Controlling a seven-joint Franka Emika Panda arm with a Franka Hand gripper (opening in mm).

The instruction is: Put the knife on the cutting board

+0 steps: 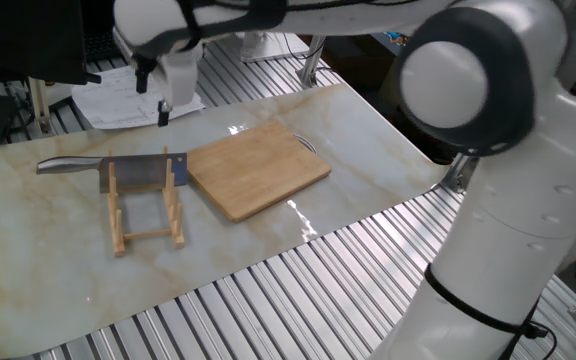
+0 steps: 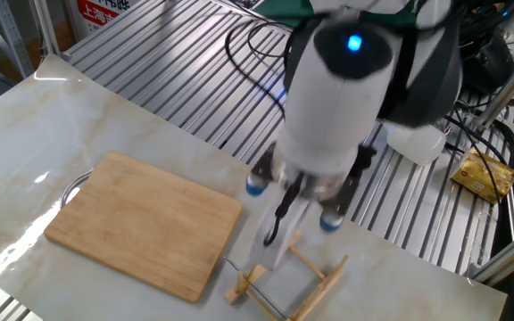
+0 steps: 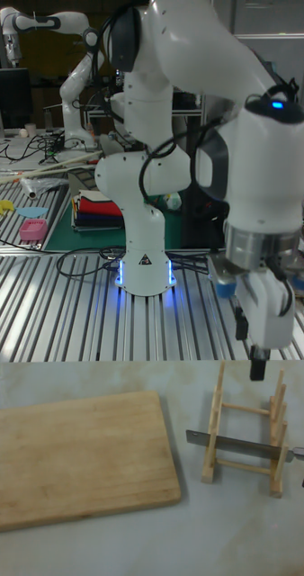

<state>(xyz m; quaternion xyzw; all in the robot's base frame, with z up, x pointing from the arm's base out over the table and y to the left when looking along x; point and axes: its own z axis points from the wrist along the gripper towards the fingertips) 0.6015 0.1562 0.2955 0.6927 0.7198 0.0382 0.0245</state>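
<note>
The knife (image 1: pixel 136 173) stands on edge across the wooden peg rack (image 1: pixel 148 208), handle pointing left, blade resting between the pegs. In the tall fixed view the knife (image 3: pixel 235 442) spans the rack (image 3: pixel 213 423) just right of the cutting board (image 3: pixel 76 459). The cutting board (image 1: pixel 258 170) is bare, a metal loop on its far edge. My gripper (image 1: pixel 163 112) hangs in the air above and behind the knife's blade, holding nothing. Its fingers (image 3: pixel 258 364) point down and are wide apart. In the other fixed view the gripper (image 2: pixel 273 239) hovers over the rack (image 2: pixel 328 276).
The marble slab (image 1: pixel 58 260) sits on a slatted metal bench (image 1: pixel 268 310). Papers (image 1: pixel 108 95) lie behind the slab. My arm's base (image 3: pixel 145 261) stands behind the board. A yellow packet (image 2: pixel 484 174) lies off to the right.
</note>
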